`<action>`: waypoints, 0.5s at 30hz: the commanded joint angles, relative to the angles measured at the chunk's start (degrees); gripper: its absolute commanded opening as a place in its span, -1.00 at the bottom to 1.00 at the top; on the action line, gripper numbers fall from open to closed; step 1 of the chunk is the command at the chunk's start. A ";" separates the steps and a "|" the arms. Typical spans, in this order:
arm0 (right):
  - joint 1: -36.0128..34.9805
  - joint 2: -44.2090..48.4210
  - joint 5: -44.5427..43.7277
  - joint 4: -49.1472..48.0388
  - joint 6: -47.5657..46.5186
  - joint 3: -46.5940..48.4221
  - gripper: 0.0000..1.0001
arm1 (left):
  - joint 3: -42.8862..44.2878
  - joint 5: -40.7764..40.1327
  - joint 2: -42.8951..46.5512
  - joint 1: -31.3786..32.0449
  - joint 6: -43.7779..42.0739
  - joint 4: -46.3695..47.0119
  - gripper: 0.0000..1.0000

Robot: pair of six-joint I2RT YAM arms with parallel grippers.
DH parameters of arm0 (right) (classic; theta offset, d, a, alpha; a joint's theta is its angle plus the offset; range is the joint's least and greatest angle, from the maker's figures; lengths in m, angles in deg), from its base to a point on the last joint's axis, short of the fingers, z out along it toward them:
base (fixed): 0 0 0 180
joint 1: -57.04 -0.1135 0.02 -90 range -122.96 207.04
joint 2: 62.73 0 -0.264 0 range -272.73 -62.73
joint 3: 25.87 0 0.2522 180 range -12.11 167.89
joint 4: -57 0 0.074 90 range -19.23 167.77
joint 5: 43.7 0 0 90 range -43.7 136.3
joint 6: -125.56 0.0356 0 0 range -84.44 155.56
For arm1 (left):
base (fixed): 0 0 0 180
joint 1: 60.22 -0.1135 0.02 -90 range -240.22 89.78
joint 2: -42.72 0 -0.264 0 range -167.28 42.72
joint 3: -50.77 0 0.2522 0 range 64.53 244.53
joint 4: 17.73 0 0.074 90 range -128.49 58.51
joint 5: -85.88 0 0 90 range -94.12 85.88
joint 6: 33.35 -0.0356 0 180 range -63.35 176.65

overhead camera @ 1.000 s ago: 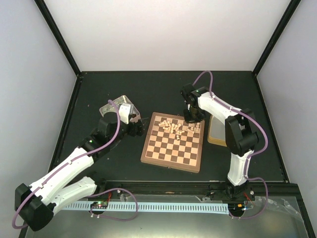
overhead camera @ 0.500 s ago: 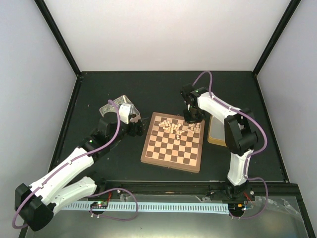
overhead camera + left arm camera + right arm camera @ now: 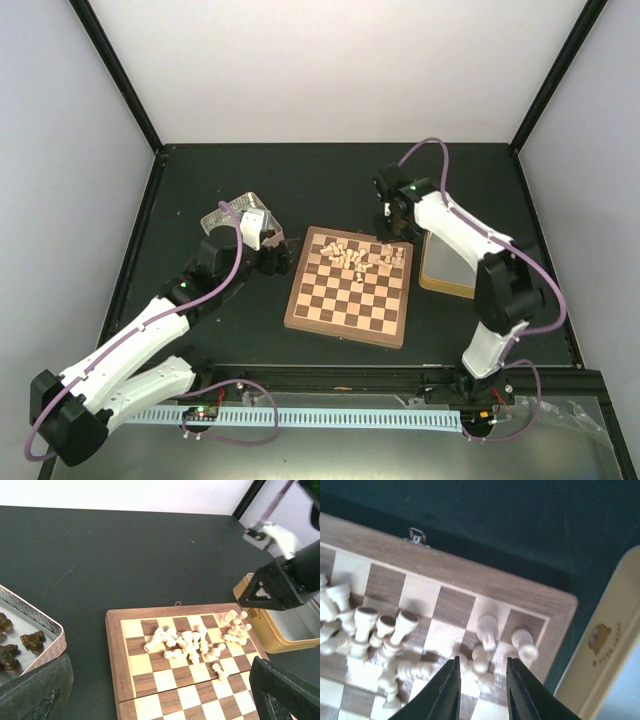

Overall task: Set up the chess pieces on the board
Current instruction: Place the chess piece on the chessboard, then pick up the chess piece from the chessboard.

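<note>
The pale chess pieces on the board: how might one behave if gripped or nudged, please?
The chess pieces look like small turned wood, so they are probably light and stiff. Many lie on their sides on the board; their round bodies would likely roll if nudged. They lie heaped together, so the right gripper may disturb neighbours.

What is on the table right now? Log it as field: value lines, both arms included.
board: wooden chessboard, lying flat
chess pieces: pale, heaped on the board's far rows, many on their sides
left gripper: open, off the board's far left corner, holding nothing
right gripper: open, over the pieces at the board's far right corner
left tin: metal, left of the board, holding dark pieces
right tin: yellow, right of the board
</note>
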 commanded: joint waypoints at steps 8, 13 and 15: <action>-0.44 17.20 7.58 -14.68 0.27 -21.27 -0.41 | 3.23 5.20 -1.47 -0.41 1.02 2.39 0.97; -0.98 17.47 8.13 -19.67 0.07 -25.34 -0.39 | 4.92 8.16 -3.90 -0.38 1.84 3.01 0.96; -1.01 17.08 8.01 -21.45 -0.38 -26.08 -0.38 | 5.52 8.77 -4.55 -0.46 2.16 3.02 0.97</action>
